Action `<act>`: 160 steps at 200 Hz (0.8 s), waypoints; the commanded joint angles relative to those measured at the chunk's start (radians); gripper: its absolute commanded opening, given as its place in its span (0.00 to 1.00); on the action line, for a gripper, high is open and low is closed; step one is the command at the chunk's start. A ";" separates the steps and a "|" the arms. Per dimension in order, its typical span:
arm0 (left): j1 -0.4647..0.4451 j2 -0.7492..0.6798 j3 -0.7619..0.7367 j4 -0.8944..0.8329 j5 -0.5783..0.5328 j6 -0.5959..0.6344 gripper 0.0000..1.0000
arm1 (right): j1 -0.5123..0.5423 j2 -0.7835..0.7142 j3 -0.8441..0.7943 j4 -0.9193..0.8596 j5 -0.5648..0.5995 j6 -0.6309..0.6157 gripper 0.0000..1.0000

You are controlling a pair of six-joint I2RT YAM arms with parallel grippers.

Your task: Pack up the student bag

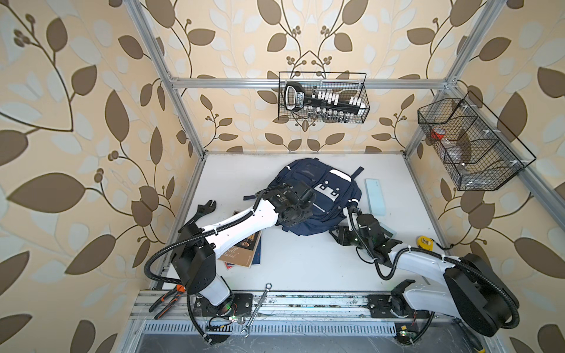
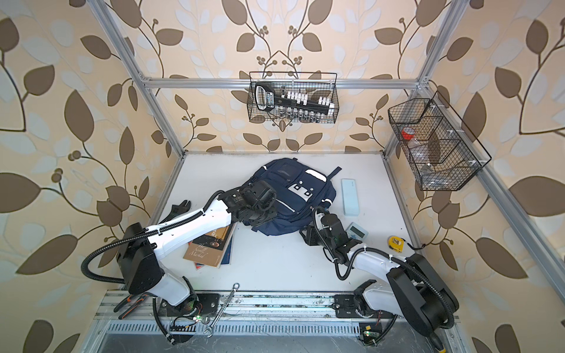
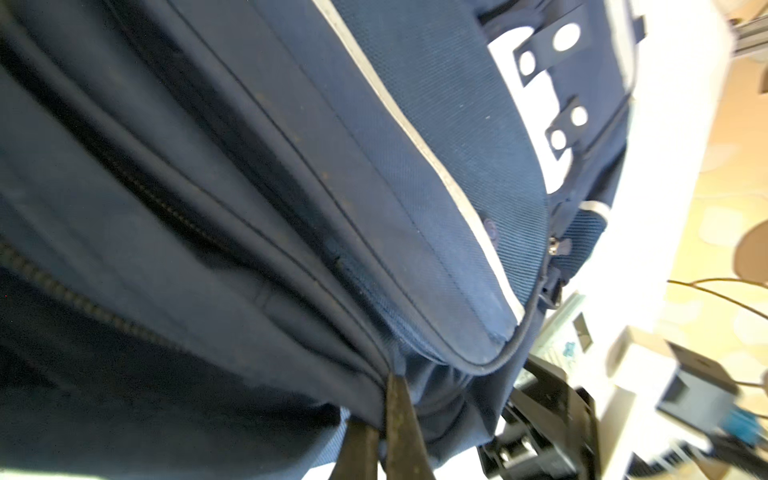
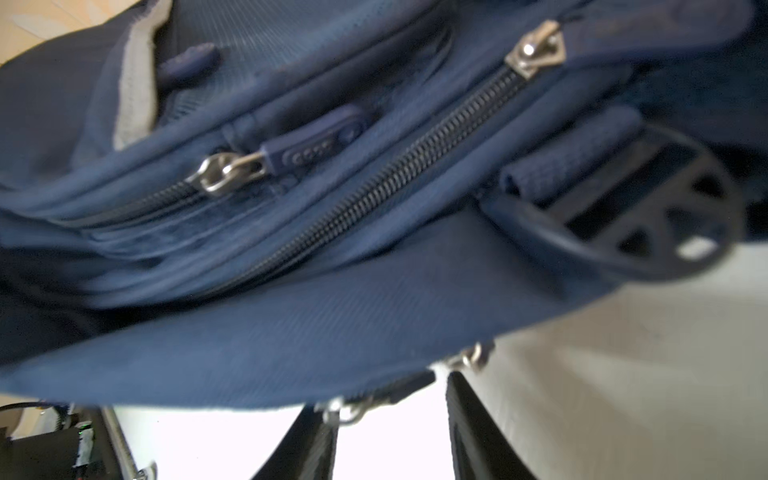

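Centre of both top views: student bag [image 1: 308, 175] [image 2: 284, 174] lies flat on the white table [image 1: 305, 269], patch side up.
Left gripper [image 3: 376, 403]: fingers pressed together, pinching the bag's lower hem.
Right gripper [image 4: 386, 395]: jaws spread at the bag's lower right edge, nothing clamped; metal zip pull [image 4: 349, 409] just beside one finger.
Right of bag: pale blue case [image 1: 376, 195], just beside it.
Lower left: books [image 1: 244, 253], partly under the left arm.

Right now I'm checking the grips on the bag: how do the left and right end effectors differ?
The left end effector is shut, pinching fabric of the student bag; the right end effector stands open. The left reaches over the bag's front; the right sits low at its near edge, by a zipper pull. Both are at the bag.
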State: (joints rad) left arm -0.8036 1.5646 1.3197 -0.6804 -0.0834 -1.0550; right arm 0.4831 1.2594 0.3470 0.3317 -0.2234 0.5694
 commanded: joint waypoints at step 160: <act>0.050 -0.077 0.087 0.005 0.024 0.049 0.00 | -0.102 0.008 -0.095 0.310 -0.259 0.015 0.18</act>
State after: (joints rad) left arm -0.7639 1.5436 1.3479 -0.6987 -0.0525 -1.0302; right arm 0.3729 1.2922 0.2768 0.6331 -0.4904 0.5804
